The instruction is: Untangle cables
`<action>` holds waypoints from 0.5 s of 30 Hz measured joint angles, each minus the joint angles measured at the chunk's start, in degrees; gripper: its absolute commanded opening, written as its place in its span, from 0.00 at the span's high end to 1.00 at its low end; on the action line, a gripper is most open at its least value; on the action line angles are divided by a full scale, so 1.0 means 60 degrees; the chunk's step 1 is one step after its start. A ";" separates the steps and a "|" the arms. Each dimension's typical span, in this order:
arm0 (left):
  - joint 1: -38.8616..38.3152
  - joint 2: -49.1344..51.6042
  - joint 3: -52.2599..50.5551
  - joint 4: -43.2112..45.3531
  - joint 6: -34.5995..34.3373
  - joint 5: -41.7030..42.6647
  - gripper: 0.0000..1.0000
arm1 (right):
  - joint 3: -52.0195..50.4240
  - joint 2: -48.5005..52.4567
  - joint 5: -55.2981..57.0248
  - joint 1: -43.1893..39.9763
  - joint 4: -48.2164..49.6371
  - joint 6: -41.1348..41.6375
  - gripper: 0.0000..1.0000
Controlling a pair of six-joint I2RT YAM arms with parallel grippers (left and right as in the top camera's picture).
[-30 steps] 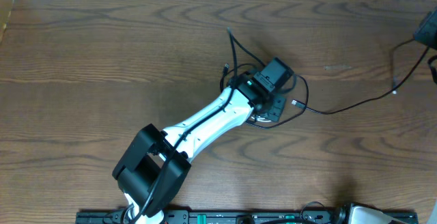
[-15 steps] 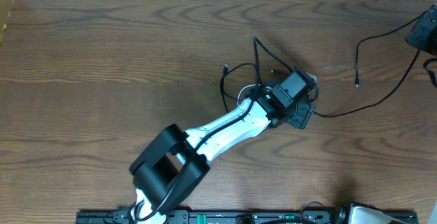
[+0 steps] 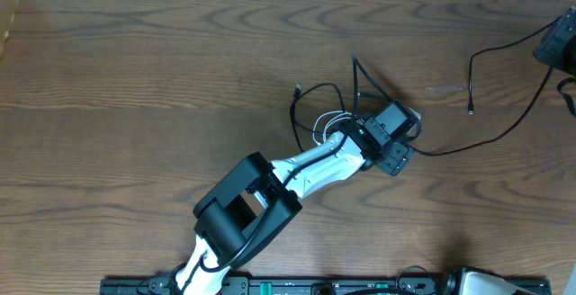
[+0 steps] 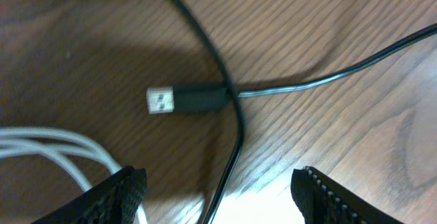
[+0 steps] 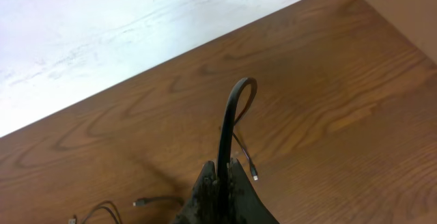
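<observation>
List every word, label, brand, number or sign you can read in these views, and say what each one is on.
None can be read.
The USB plug of the black cable: bare metal face, no marking shows.
The rail at the bottom edge of the overhead view: green and white specks, too small to read.
No text shows on the left gripper, the right gripper or the white cable.

This looks like a robotics lab bench. A robot arm (image 3: pixel 310 162) rises from a black rail (image 3: pixel 270 286) at the edge of a wood-grain table (image 3: pixel 135 88). A plain white wall (image 5: pixel 102 26) runs behind, and thin cables (image 4: pixel 198 98) lie loose.
</observation>
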 measured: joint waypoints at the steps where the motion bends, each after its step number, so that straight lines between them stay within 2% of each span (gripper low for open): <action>1: -0.0029 0.0000 0.0000 0.0087 0.0076 -0.0004 0.27 | 0.0000 0.0000 0.0000 0.0000 0.0000 0.0004 0.99; 11: -0.0415 0.0226 0.0000 0.0452 0.1020 -0.0015 0.28 | 0.0000 0.0000 0.0000 0.0000 -0.0026 0.0000 0.99; 14: -0.0463 0.0488 0.0000 0.0423 0.1118 -0.0040 0.32 | 0.0000 0.0000 0.0000 0.0000 -0.0026 0.0000 0.99; 15: -0.0477 0.0572 0.0000 0.0419 0.1224 -0.0109 0.38 | 0.0000 0.0000 0.0000 0.0000 -0.0026 0.0000 0.99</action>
